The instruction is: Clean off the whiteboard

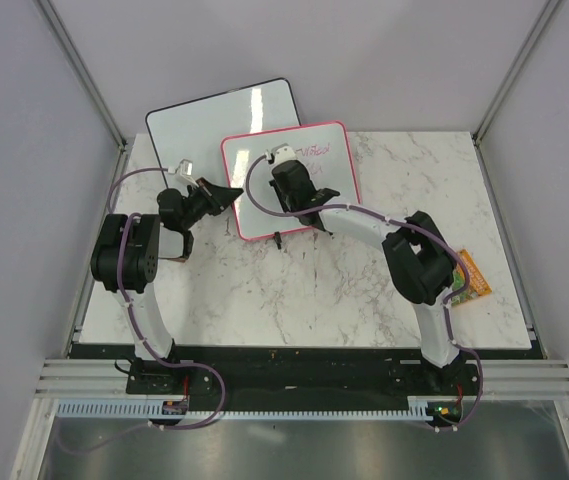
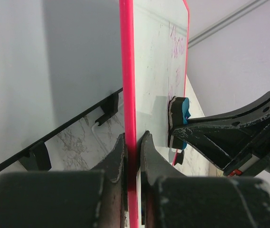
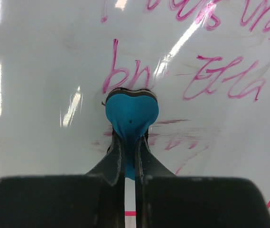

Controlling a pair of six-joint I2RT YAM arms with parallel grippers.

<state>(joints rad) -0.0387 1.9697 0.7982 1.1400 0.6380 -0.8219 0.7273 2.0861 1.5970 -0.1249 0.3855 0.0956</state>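
- The small rectangular whiteboard with the pink-red frame (image 1: 334, 160) sits toward the far middle of the white marble desk (image 1: 314, 290). Its left edge is raised, and its far corner overlaps the larger black-framed whiteboard (image 1: 214, 125).
- Purple-pink handwriting (image 3: 225, 85) covers the upper part of the surface. Only faint smears show just below the blue heart-shaped eraser with its dark felt face (image 3: 131, 111).
- The right gripper (image 3: 130, 147) has its jaws narrow, pinching the eraser's lower tab, and the felt presses flat on the board in the left wrist view (image 2: 178, 121).
- The left gripper (image 2: 134, 142) has its jaws closed tight on the red frame edge, bracing the board.
- Judgement: the job looks partly done. To do the step well, sweep upward through the letters in overlapping passes, with the felt square to the surface and steady pressure.
- Push toward the braced side so the board does not pivot on its black feet (image 1: 277, 238).
- No container is in view. An orange and green packet (image 1: 469, 275) lies near the desk's right edge, well apart.
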